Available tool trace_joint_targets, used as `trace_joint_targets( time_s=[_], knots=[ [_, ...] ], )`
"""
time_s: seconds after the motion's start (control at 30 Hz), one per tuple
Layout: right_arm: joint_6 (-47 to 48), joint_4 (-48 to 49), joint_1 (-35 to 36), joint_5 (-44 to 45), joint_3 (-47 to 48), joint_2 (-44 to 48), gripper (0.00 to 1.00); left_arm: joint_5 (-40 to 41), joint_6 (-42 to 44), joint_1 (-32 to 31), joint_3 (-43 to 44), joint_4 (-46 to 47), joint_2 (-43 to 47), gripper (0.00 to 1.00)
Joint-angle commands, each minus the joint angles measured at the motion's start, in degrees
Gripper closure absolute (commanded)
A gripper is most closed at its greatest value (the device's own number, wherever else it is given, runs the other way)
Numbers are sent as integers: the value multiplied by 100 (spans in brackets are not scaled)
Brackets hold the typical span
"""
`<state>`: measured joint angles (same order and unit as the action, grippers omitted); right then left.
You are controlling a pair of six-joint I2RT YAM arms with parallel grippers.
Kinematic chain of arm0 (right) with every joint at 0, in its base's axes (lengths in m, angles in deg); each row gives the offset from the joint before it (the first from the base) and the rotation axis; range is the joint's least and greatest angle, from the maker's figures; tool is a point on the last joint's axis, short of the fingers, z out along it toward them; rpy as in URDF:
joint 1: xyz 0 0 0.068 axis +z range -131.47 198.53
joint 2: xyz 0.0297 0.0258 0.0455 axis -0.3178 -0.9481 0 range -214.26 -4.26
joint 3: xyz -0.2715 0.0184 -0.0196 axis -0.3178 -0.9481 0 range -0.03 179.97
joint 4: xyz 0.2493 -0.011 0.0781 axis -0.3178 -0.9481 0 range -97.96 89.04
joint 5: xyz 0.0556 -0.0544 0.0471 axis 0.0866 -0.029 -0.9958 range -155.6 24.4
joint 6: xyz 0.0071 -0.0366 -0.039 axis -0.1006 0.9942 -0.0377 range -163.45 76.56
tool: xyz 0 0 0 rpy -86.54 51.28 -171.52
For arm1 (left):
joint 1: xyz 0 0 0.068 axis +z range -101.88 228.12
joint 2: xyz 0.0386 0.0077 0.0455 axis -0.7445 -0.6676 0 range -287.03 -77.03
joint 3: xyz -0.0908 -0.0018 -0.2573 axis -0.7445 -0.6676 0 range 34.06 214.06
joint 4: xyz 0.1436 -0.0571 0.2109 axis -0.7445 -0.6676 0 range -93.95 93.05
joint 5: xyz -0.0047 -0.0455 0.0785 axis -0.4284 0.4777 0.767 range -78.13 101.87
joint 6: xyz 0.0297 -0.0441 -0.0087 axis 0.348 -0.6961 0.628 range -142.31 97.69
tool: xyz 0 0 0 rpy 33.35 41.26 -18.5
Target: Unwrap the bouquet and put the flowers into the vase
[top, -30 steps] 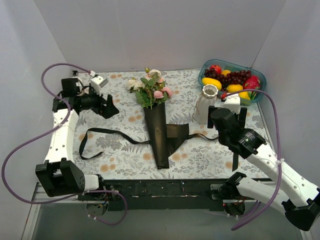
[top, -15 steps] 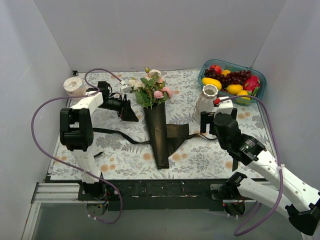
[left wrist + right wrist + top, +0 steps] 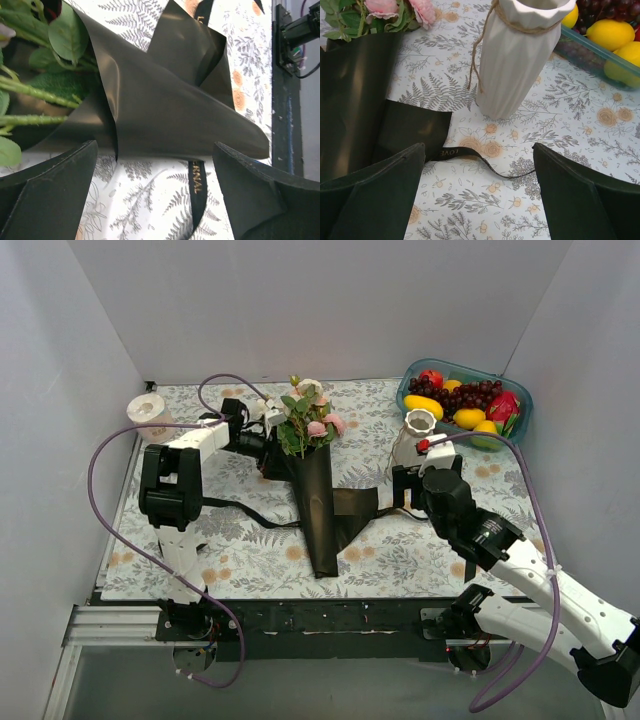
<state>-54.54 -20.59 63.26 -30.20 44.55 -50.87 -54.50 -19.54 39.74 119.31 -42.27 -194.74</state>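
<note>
The bouquet lies mid-table with its pink and cream flowers (image 3: 305,418) pointing to the far side. They still sit inside the black wrapping paper (image 3: 318,502). The black ribbon (image 3: 225,508) trails loose across the cloth. My left gripper (image 3: 273,453) is open at the left side of the wrap's mouth. Its wrist view shows the paper (image 3: 165,100) and green stems (image 3: 30,91) just ahead of the fingers (image 3: 45,195), with nothing between them. The white ribbed vase (image 3: 410,443) stands upright on the right. My right gripper (image 3: 405,488) hovers open in front of the vase (image 3: 515,60), above the ribbon (image 3: 465,154).
A teal tray (image 3: 520,420) of fruit sits at the far right corner, right behind the vase, and its edge (image 3: 585,54) shows in the right wrist view. A white roll (image 3: 147,410) rests at the far left edge. Grey walls enclose three sides.
My left arm has swung in from the far left edge to the bouquet's left side. The right gripper has edged left and forward beside the vase.
</note>
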Motion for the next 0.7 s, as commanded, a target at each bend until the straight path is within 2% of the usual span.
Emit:
trace_joint_targets(
  time_s=[0.0, 0.2, 0.3, 0.47, 0.67],
  knots=[
    [125, 452, 36, -217, -133, 12, 4, 229, -514, -120, 184, 866, 135, 2],
    [204, 505, 36, -288, -134, 12, 5, 300, -532, -155, 316, 920, -41, 2],
    [239, 522, 36, -323, -134, 29, 5, 379, -382, -155, 264, 779, -41, 8],
    [248, 584, 36, -323, -160, 91, 5, 309, 57, -164, 448, 200, -191, 23],
    [213, 558, 27, -297, -204, 187, 6, 282, 339, -173, 501, -249, -165, 26]
  ],
)
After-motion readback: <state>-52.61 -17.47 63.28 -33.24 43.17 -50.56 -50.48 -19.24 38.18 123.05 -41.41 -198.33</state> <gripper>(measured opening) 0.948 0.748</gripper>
